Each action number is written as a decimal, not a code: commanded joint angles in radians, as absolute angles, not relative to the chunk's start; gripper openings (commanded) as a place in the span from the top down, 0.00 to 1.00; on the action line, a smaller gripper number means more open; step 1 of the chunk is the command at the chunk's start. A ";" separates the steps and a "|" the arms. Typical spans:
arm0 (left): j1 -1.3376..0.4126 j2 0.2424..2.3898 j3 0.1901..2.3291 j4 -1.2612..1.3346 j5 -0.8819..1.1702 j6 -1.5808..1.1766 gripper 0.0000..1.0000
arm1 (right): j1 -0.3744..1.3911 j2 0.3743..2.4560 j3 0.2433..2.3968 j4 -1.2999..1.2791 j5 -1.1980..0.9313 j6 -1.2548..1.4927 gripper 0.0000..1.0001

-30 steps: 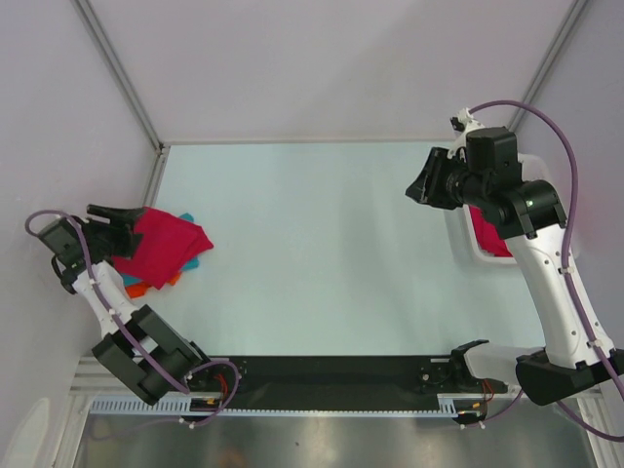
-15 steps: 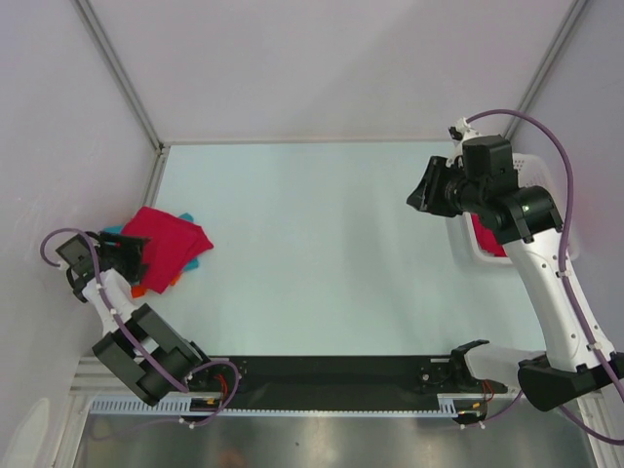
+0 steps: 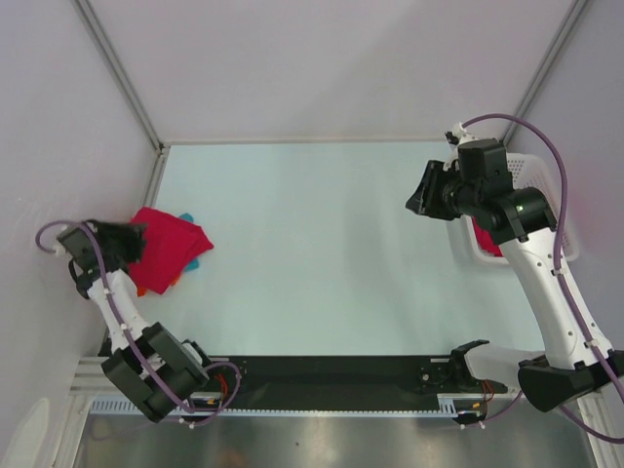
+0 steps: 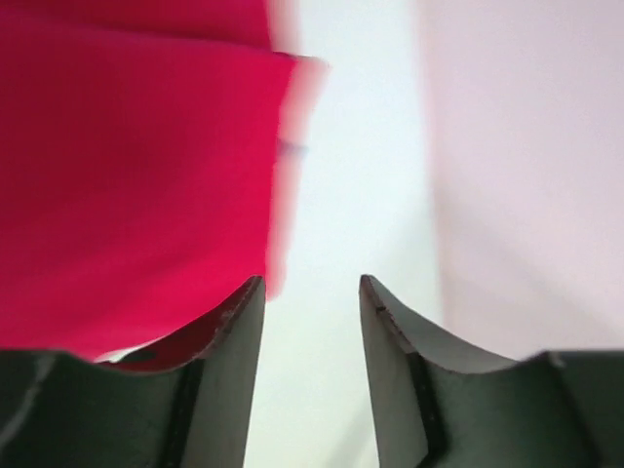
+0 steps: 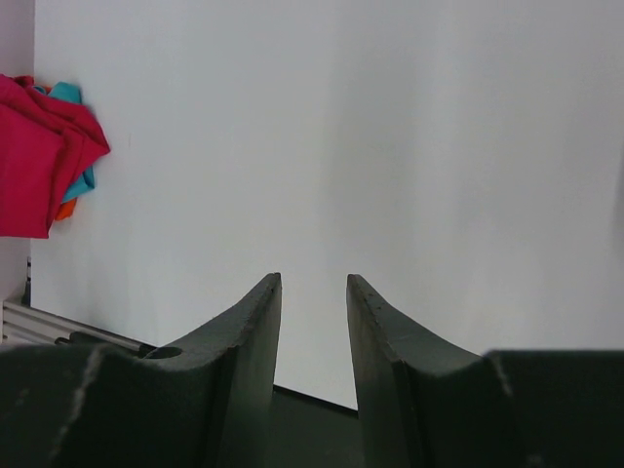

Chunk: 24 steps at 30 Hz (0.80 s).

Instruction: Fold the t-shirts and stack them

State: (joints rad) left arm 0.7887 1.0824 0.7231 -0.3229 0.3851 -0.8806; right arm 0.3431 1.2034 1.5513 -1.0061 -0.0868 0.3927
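A folded crimson t-shirt [image 3: 168, 246] tops a stack at the table's left edge, with a teal shirt [image 3: 192, 261] and an orange shirt [image 3: 142, 290] peeking out beneath. The stack also shows in the right wrist view [image 5: 44, 166]. My left gripper [image 3: 129, 239] is open and empty at the stack's left edge; the crimson cloth [image 4: 127, 185] fills the left of its wrist view, blurred. Another crimson shirt [image 3: 487, 239] lies in the white basket [image 3: 546, 190]. My right gripper [image 3: 421, 195] is open and empty, raised left of the basket.
The enclosure's white left wall [image 4: 526, 166] stands close to my left gripper. The basket sits against the right wall. A black rail [image 3: 331, 375] runs along the near edge.
My left gripper has turned slightly, staying at the crimson stack's left edge. The right arm has shifted only slightly.
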 commanded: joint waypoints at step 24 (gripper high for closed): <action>-0.565 1.500 1.516 -0.485 0.448 -0.192 0.91 | 0.356 1.279 1.608 -0.841 -0.212 0.426 0.55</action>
State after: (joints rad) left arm -0.5476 1.6073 1.6135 -0.5594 0.4648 -0.2741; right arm 0.3454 1.2793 1.6344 -0.9092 -0.1390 0.3931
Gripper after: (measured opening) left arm 0.092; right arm 0.450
